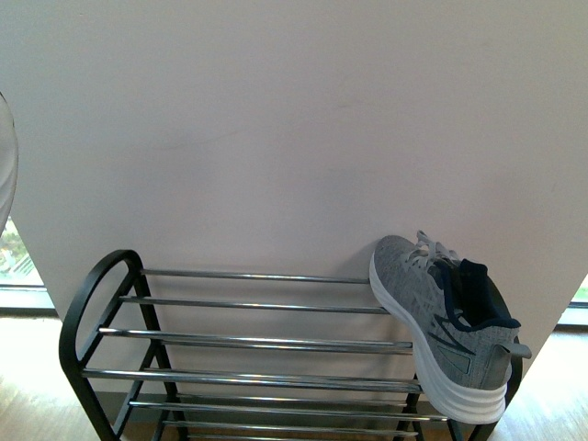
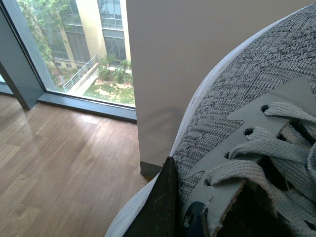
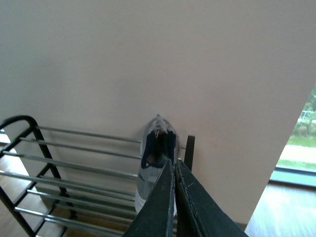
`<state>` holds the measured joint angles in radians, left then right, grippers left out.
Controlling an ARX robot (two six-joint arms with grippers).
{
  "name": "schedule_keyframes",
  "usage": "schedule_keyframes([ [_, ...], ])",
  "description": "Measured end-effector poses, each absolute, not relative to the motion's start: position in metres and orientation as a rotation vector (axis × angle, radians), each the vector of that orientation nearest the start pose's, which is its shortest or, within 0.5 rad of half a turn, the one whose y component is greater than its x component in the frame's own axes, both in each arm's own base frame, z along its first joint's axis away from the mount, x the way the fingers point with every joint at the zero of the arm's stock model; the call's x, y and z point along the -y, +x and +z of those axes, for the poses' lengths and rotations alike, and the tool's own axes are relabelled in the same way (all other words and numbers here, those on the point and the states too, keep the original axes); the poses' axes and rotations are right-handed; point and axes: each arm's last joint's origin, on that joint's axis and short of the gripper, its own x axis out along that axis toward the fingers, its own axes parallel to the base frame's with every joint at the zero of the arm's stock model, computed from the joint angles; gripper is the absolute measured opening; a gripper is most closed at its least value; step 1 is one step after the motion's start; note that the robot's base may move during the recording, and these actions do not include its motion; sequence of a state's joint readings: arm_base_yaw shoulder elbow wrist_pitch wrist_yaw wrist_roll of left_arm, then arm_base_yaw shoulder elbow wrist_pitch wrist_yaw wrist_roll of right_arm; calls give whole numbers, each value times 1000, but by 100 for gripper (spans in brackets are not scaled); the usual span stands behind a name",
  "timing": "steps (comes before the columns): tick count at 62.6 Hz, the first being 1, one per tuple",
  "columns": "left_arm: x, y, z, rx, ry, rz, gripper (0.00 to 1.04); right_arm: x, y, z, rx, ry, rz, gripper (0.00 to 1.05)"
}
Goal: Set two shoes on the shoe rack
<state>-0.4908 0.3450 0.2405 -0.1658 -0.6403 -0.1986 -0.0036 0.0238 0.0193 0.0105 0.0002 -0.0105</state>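
One grey knit shoe (image 1: pixel 446 323) with a white sole lies tilted on the right end of the shoe rack's (image 1: pixel 257 342) top shelf, toe raised toward the wall. It also shows in the right wrist view, where the shoe (image 3: pixel 157 148) sits on the chrome rods of the rack (image 3: pixel 74 150), beyond my right gripper (image 3: pixel 174 163). That gripper is shut on nothing and hangs apart from the shoe. The other shoe (image 2: pixel 247 98) fills the right half of the left wrist view. My left gripper (image 2: pixel 207 175) is shut on its laced side panel, one finger outside and one inside. Neither gripper shows in the front view.
A white wall (image 1: pixel 294 138) stands right behind the rack. Wooden floor (image 2: pixel 59 163) and a floor-length window (image 2: pixel 74 44) lie to the left, with another window (image 3: pixel 301 143) to the right. A pale curved edge (image 1: pixel 5 156) shows at the front view's far left.
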Motion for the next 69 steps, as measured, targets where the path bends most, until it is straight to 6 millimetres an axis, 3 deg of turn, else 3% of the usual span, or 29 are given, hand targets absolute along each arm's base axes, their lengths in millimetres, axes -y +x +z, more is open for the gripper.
schedule_keyframes([
  [27, 36, 104, 203, -212, -53, 170, 2, 0, 97, 170, 16, -11, -4, 2],
  [45, 37, 104, 203, -207, -75, 147, 2, 0, 97, 170, 16, -11, -4, 51],
  [61, 55, 102, 210, -292, -320, -11, 2, 0, 97, 170, 16, -11, -4, 93],
  [64, 62, 104, 216, -300, -396, -33, 2, 0, 97, 170, 16, -10, -4, 97],
  [69, 76, 115, 229, -313, -523, -74, 2, 0, 97, 170, 17, -10, -4, 95],
])
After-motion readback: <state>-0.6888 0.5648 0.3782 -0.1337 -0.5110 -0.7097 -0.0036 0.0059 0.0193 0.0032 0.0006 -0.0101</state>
